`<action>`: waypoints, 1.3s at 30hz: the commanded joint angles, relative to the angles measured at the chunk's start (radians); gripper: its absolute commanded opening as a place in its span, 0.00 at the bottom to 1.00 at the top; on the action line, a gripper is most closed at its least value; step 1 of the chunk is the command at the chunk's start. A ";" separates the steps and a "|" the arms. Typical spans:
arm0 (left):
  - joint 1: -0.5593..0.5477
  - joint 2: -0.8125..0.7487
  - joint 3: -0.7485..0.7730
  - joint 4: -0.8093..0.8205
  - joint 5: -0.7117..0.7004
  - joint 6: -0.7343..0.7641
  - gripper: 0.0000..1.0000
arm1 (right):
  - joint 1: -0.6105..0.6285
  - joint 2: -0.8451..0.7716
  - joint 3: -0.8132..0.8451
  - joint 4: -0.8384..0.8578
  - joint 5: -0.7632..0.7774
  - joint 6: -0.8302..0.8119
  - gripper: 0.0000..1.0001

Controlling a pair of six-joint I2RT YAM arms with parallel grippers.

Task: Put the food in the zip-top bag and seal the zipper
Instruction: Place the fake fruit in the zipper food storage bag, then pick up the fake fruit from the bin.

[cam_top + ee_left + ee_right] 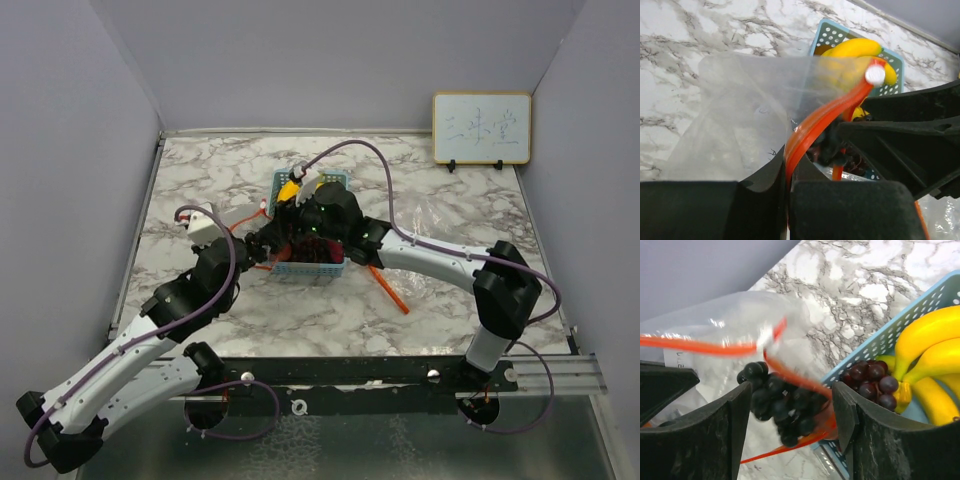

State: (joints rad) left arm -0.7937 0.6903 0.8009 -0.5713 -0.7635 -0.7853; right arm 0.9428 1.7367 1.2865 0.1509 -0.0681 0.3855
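My left gripper is shut on the orange zipper rim of the clear zip-top bag, holding its mouth up beside the blue basket. The white slider sits at the rim's far end. My right gripper is open over the bag's mouth. A dark grape cluster is blurred between its fingers at the orange rim. Yellow bananas and a reddish-purple grape cluster lie in the basket. Both grippers meet at the basket's left side.
A small whiteboard leans on the back wall at the right. Crumpled clear plastic and an orange strip lie on the marble top to the right of the basket. Grey walls close in both sides.
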 commanded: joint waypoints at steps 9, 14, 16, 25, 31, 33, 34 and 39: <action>0.003 -0.038 -0.080 -0.092 -0.137 -0.098 0.00 | 0.007 -0.151 -0.074 -0.064 0.065 -0.056 0.72; 0.005 -0.092 -0.075 -0.126 -0.198 -0.113 0.00 | -0.017 -0.117 -0.064 -0.212 0.215 -0.043 0.68; 0.003 -0.111 -0.069 -0.141 -0.236 -0.119 0.00 | -0.034 -0.079 -0.039 -0.262 0.219 -0.049 0.68; 0.003 -0.096 -0.042 -0.139 -0.472 -0.185 0.00 | -0.075 0.082 0.083 -0.359 0.181 -0.164 0.67; 0.005 -0.043 -0.098 -0.014 -0.436 -0.165 0.00 | -0.090 0.095 0.060 -0.368 0.108 -0.237 0.63; 0.005 -0.033 -0.110 0.008 -0.418 -0.160 0.00 | -0.090 0.095 0.048 -0.379 0.084 -0.261 0.60; 0.004 -0.029 -0.112 0.013 -0.416 -0.157 0.00 | -0.090 0.097 0.041 -0.384 0.075 -0.270 0.58; 0.005 -0.033 -0.100 0.028 -0.412 -0.135 0.00 | -0.090 0.134 0.016 -0.390 0.035 -0.289 0.57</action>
State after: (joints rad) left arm -0.7929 0.6708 0.6910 -0.6048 -1.1637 -0.9440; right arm 0.8555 1.8317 1.3251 -0.2115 0.0307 0.1436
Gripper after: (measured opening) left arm 0.010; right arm 0.574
